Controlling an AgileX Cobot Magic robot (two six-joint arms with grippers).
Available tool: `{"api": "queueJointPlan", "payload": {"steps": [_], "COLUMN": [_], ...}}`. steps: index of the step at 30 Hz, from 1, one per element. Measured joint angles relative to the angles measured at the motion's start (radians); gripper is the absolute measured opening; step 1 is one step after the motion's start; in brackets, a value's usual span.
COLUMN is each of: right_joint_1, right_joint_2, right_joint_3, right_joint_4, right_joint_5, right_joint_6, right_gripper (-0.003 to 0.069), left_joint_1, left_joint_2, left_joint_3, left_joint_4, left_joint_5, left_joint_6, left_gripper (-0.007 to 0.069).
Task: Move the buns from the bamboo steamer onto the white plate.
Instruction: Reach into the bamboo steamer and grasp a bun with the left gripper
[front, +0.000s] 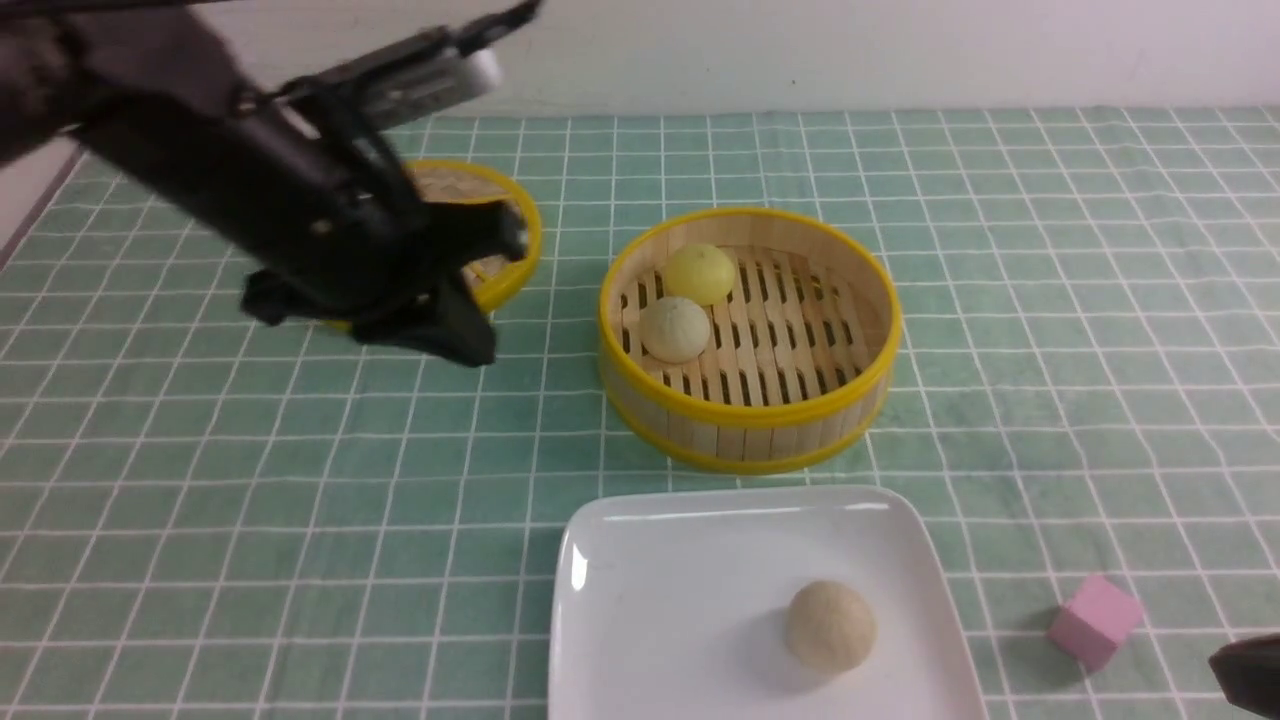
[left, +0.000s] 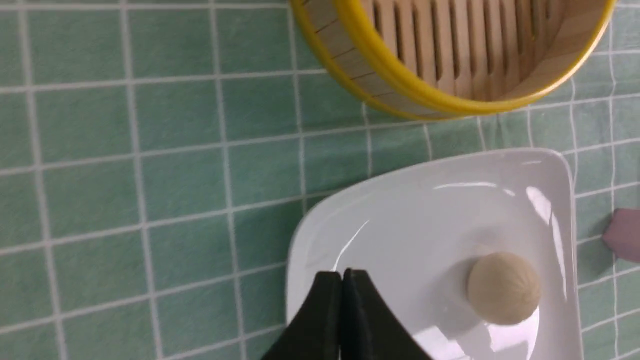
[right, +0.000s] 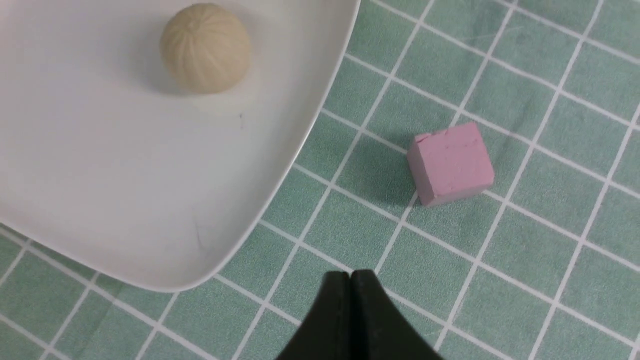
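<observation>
The bamboo steamer (front: 745, 412) stands mid-table and holds two buns, a pale yellow one (front: 700, 273) and a beige one (front: 675, 328). A third beige bun (front: 830, 625) rests on the white plate (front: 680, 600) in front of the steamer. My left gripper (front: 470, 345) hangs above the cloth to the left of the steamer, shut and empty. In the left wrist view the shut left gripper (left: 342, 272) is over the plate's (left: 410, 215) edge, apart from the bun (left: 504, 287). My right gripper (right: 350, 274) is shut and empty over the cloth, beside the plate (right: 100, 165) and its bun (right: 206, 47).
A small pink cube (front: 1095, 618) lies on the green checked cloth to the right of the plate, near the right gripper (front: 1245, 675) at the frame's corner. The flat woven lid (front: 505, 225) sits behind the left arm, partly hidden. The steamer's rim (left: 400, 85) shows in the left wrist view.
</observation>
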Motion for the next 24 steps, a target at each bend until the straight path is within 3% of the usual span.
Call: {"api": "queueJointPlan", "payload": {"steps": [4, 6, 7, 8, 13, 21, 24], "right_joint_1": [0.000, 0.000, 0.000, 0.000, 0.000, 0.000, 0.000], "right_joint_2": [0.000, 0.000, 0.000, 0.000, 0.000, 0.000, 0.000], "right_joint_3": [0.000, 0.000, 0.000, 0.000, 0.000, 0.003, 0.003], "right_joint_4": [0.000, 0.000, 0.000, 0.000, -0.003, -0.003, -0.003], "right_joint_5": [-0.001, -0.003, -0.003, -0.003, -0.003, -0.005, -0.005], "right_joint_6": [0.000, 0.000, 0.000, 0.000, 0.000, 0.000, 0.000], "right_gripper": [-0.0013, -0.0013, -0.0013, -0.0011, -0.0008, -0.0005, -0.0001], "left_joint_1": [-0.083, -0.143, -0.147, -0.173, -0.222, -0.226, -0.228], "left_joint_2": [0.156, 0.281, 0.290, 0.367, 0.519, 0.639, 0.664], "left_joint_3": [-0.167, -0.325, -0.336, -0.424, -0.630, -0.707, -0.707], "left_joint_4": [0.073, 0.141, 0.145, 0.179, 0.278, 0.394, 0.398], "left_joint_5": [-0.004, -0.006, -0.006, -0.006, -0.006, -0.029, -0.029], "left_joint_6": [-0.083, -0.137, -0.139, -0.153, -0.160, -0.169, -0.192], "left_gripper": [0.0095, 0.0185, 0.0185, 0.0249, 0.0358, 0.0357, 0.0251]}}
